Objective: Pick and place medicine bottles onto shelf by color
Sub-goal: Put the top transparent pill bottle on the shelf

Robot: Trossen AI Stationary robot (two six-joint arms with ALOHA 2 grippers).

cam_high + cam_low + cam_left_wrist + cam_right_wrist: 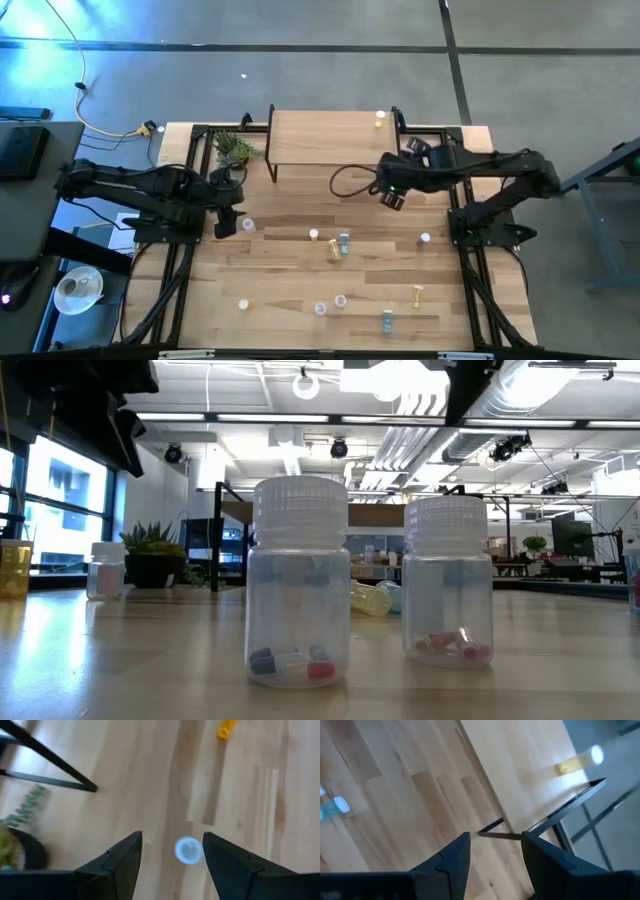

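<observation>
Two clear bottles (298, 585) stand closest to the low camera, capsules in their bottoms, with more bottles scattered across the table (280, 300). Left gripper (226, 222) hangs well above the table's left side, fingers spread, with a pale blue-capped bottle (188, 850) on the wood between them and untouched. Right gripper (392, 196) hovers just in front of the shelf (330, 145), fingers spread and empty. One yellow bottle (380, 120) stands on the shelf's far right corner. A potted plant (235, 148) sits beside the shelf's left end.
</observation>
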